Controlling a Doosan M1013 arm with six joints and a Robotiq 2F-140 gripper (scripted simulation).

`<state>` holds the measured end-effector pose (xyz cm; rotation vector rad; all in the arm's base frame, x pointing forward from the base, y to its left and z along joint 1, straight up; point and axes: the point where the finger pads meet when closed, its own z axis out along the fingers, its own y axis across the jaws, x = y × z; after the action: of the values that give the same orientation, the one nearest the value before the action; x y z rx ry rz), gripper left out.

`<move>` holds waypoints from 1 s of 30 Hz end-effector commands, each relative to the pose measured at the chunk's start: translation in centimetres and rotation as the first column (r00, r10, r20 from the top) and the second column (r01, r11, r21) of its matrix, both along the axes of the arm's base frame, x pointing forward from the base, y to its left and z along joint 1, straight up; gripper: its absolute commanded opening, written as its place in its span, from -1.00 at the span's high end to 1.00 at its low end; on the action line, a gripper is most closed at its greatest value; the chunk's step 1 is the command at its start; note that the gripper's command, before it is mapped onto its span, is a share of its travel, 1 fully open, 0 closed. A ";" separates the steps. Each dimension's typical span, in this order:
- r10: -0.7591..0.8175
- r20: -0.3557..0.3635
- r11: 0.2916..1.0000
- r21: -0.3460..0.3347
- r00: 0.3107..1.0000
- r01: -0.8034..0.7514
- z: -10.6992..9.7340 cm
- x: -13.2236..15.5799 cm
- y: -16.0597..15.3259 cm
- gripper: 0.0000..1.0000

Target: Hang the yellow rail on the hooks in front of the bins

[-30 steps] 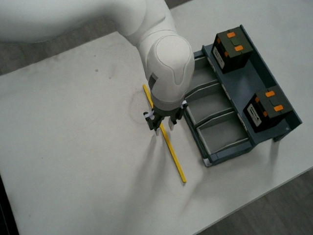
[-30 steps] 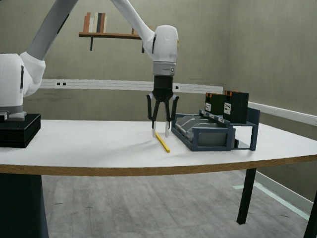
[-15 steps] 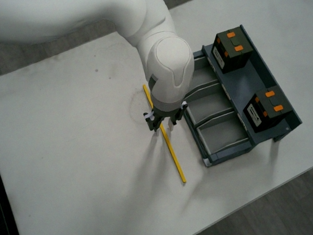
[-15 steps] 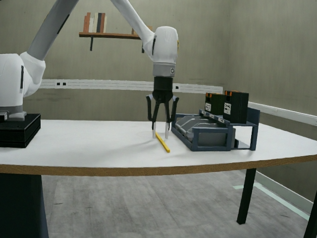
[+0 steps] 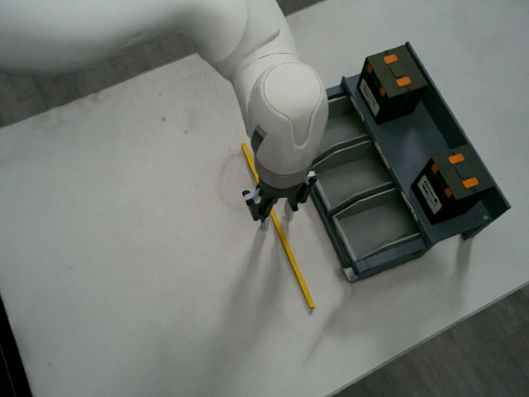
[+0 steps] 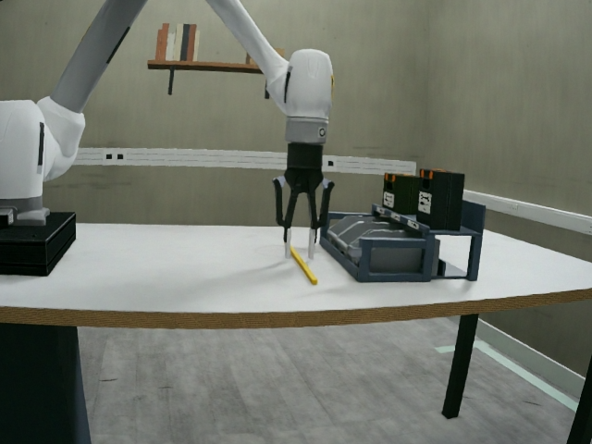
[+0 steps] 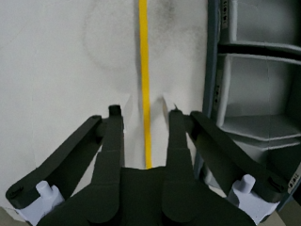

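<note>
The yellow rail (image 5: pixel 294 265) (image 6: pixel 304 268) (image 7: pixel 145 56) lies flat on the white table, roughly parallel to the front of the blue bin rack (image 5: pixel 406 136) (image 6: pixel 391 242) (image 7: pixel 213 56) and a short way from it. My gripper (image 5: pixel 276 221) (image 6: pixel 299 252) (image 7: pixel 147 102) points straight down with its fingertips just above the table, one on each side of the rail near its middle. The fingers are partly open, with a gap to the rail on both sides. I cannot make out the hooks on the rack's front.
The rack holds three grey bins side by side. Two black boxes (image 5: pixel 393 87) (image 5: pixel 452 184) with orange tabs stand on its raised back shelf. The arm's black base (image 6: pixel 33 243) sits at the table's left end. The table's edge runs past one end of the rack.
</note>
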<state>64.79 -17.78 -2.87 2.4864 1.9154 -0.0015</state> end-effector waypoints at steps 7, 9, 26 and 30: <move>-0.006 -0.001 1.000 0.004 1.000 0.006 -0.3 -0.1 0.1 0.27; -0.001 0.000 1.000 0.001 1.000 0.001 -0.1 0.0 0.0 0.27; -0.001 0.000 1.000 0.001 1.000 0.001 -0.3 0.0 0.1 0.27; -0.006 -0.001 1.000 0.004 1.000 0.006 -0.6 -0.1 0.2 0.27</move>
<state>64.76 -17.76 -3.05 2.4863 1.9152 -0.0012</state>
